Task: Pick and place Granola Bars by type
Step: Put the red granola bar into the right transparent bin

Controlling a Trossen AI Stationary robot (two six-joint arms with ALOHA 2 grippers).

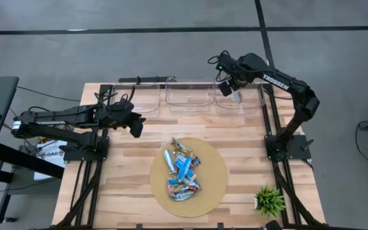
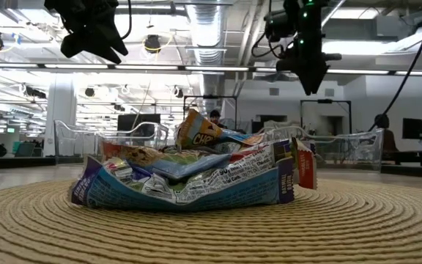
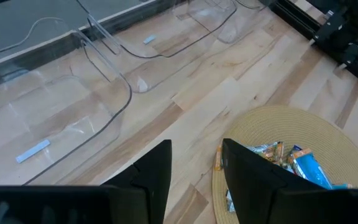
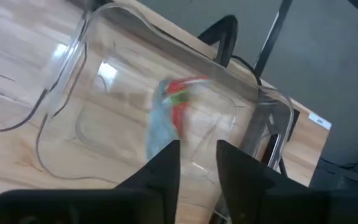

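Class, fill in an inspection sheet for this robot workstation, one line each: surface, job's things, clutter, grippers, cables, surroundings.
Surface: wooden table with a round woven mat on it.
Job's things: granola bars piled on the mat; one blue-and-red bar, blurred, in or dropping into the right-hand clear bin.
Clutter: small green plant at the table's near right corner.
Grippers: left gripper open, empty, above the table left of the mat; right gripper open above the right-hand bin.
Cables: loose cables on the floor, left of the table.
Surroundings: grey floor; people far behind in the low view.
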